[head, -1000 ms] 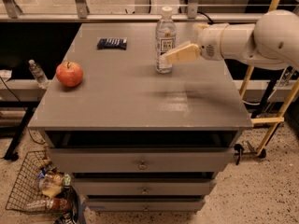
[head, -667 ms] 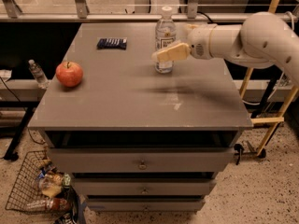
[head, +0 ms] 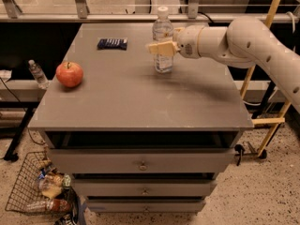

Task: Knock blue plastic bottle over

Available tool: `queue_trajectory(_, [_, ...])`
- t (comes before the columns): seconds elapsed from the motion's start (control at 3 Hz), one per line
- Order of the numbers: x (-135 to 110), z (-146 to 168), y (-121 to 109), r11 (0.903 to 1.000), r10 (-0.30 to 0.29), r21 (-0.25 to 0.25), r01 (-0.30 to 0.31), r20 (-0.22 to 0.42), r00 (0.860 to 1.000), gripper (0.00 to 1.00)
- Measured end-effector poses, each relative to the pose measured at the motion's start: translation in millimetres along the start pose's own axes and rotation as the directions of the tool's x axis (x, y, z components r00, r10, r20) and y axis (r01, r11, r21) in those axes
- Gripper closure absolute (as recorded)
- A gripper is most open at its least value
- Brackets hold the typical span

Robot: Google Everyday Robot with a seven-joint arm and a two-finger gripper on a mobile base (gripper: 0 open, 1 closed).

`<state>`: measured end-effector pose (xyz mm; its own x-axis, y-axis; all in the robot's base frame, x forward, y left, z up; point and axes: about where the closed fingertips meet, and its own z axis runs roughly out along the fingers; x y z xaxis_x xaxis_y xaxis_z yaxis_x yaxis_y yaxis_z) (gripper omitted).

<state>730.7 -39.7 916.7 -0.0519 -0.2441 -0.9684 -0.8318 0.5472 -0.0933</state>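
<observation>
Pushing too low or too gently could just slide the bottle (head: pixel 163 63) along the counter (head: pixel 140 97), or a hard shove could roll it off the back edge. It stands upright near the back, with the pincer (head: pixel 155 48) crossing its middle; whether the pincer is wide or narrow I cannot tell.

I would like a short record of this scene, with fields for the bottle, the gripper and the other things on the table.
target: blue plastic bottle, upright on the far side of the table, not yet knocked over
gripper: gripper at the bottle's mid height, reaching from the right; contact cannot be told
also on table: apple near left edge; dark blue packet at the back
</observation>
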Motion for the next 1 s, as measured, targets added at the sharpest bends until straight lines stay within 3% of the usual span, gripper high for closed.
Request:
queue_trajectory(0.33, [-6.4,4.1,0.1,0.9991,-0.038,-0.02,0.038,0.002,0.999,0.63])
queue_trajectory(0.67, [-26.5,-3.2,5.3,0.981,-0.188,-0.06,0.184,-0.067,0.98,0.87])
queue_trajectory(1.0, [-35.5,-12.4,-1.2,0.9111,-0.409,-0.152,0.383,-0.222,0.885,1.0])
